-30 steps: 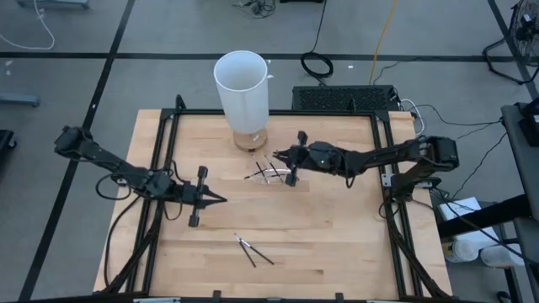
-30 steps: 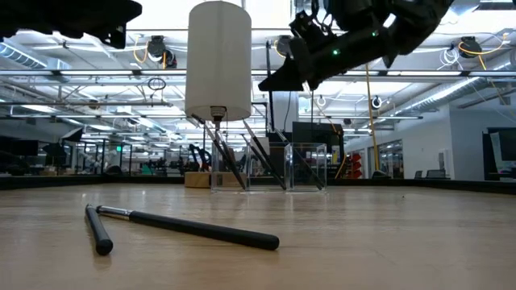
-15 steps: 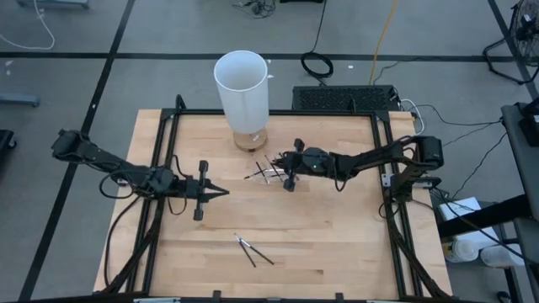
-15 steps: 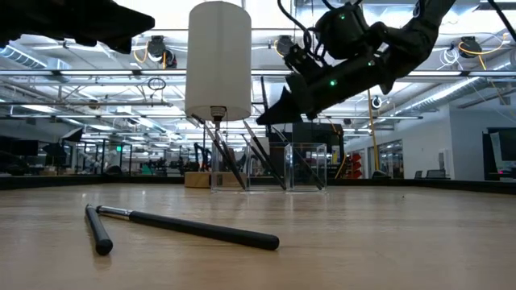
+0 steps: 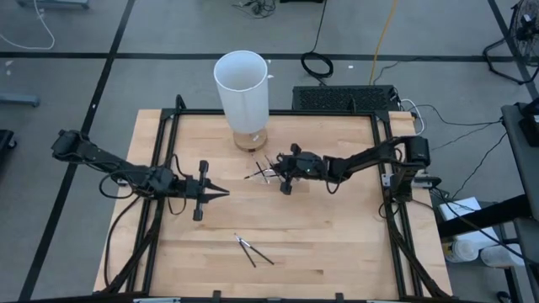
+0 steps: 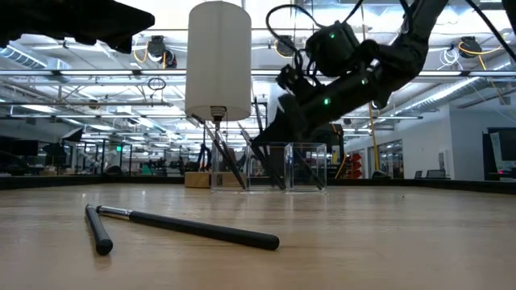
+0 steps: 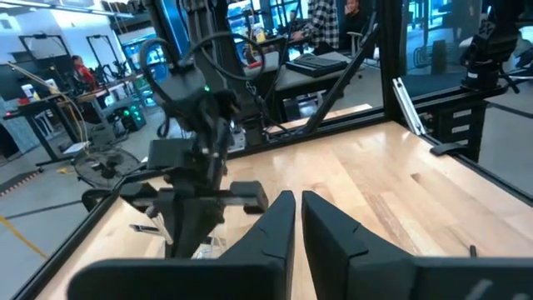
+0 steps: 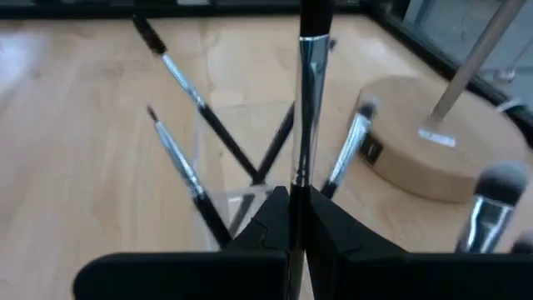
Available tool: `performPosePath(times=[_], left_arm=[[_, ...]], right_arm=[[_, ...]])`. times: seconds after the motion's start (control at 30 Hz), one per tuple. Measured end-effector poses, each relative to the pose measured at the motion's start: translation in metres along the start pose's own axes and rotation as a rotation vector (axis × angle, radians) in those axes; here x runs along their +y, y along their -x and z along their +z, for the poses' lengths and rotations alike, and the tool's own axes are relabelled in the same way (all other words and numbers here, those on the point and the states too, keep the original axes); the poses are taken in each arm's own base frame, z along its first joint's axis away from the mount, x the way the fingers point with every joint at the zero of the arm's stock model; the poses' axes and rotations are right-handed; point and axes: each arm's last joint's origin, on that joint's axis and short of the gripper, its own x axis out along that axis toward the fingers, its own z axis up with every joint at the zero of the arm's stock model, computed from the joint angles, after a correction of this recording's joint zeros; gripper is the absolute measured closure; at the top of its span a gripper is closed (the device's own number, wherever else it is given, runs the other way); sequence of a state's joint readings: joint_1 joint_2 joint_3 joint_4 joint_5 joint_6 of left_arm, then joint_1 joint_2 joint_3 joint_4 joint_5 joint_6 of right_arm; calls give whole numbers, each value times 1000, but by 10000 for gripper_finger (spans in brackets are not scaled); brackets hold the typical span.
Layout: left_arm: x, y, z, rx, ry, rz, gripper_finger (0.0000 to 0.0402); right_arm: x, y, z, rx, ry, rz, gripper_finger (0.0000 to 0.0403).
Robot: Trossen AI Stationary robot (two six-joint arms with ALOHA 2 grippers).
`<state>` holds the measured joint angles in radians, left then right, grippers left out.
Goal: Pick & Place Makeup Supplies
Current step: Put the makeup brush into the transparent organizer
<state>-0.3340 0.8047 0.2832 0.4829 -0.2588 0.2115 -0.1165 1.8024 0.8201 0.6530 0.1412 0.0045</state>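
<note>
Two brushes (image 5: 253, 250) lie crossed on the near part of the bench (image 5: 337, 236), well apart from the clear holder (image 5: 271, 171) beside the white cylinder (image 5: 242, 84), where several more stand leaning. Right hand (image 5: 285, 179), fingers clenched on a silver-ferruled brush (image 8: 310, 92), sits over the holder with the brush pointed down toward it: placing step, I judge, so next comes lowering until the brush seats among the others, then letting go. Left hand (image 5: 221, 194) waits mid-bench, holding nothing, fingers only a crack apart; likely it takes the near pair.
</note>
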Motion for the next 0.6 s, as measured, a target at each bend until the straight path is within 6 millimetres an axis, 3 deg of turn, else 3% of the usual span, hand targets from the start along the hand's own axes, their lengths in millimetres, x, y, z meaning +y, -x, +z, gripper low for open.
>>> performPosePath(times=[0.33,0.6], left_arm=[[0,0,0,4,9,2,397],[0,0,-1,8,47,2,357]], right_arm=[[0,-2,-2,14,-4,-13,393],[-2,-2,-3,18,-81,-24,318]])
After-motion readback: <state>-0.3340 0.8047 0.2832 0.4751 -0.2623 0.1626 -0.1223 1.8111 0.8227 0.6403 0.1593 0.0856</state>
